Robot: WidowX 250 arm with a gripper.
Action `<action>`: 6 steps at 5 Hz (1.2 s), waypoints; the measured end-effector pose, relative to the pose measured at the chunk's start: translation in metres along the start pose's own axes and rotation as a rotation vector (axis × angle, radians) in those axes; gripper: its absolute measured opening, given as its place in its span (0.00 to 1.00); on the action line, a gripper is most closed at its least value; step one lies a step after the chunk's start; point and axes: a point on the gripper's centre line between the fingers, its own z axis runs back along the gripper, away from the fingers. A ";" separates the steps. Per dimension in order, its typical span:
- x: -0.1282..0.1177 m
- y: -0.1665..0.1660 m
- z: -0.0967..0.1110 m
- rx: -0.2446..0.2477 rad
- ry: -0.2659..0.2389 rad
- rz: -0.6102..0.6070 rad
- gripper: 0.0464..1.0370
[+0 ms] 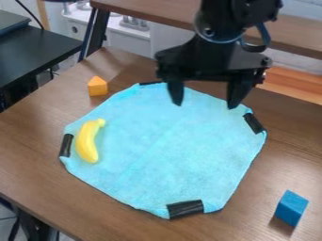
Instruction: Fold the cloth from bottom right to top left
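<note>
Cloth [170, 160] lies spread flat on the brown table [31, 136], with black patches [185, 208] at its edges. The gripper [205, 106] hangs over its upper part, released, the two fingers wide apart. Yellow banana [88, 143] rests on it near left edge. Orange block [97, 87] stands near upper left edge, blue block [290, 208] well apart at lower right

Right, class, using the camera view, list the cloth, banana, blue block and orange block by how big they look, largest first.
1. The cloth, by far.
2. The banana and the blue block, too alike to rank: the banana looks longer, the blue block broader.
3. The orange block.
</note>
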 end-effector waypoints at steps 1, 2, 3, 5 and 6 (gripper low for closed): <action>0.016 -0.030 -0.026 -0.032 -0.005 0.080 0.96; 0.034 -0.052 -0.053 -0.020 -0.077 0.119 0.96; 0.040 -0.068 -0.084 0.021 -0.148 0.122 0.96; 0.054 -0.093 -0.140 0.068 -0.159 0.122 0.96; 0.060 -0.095 -0.163 0.099 -0.148 0.170 0.96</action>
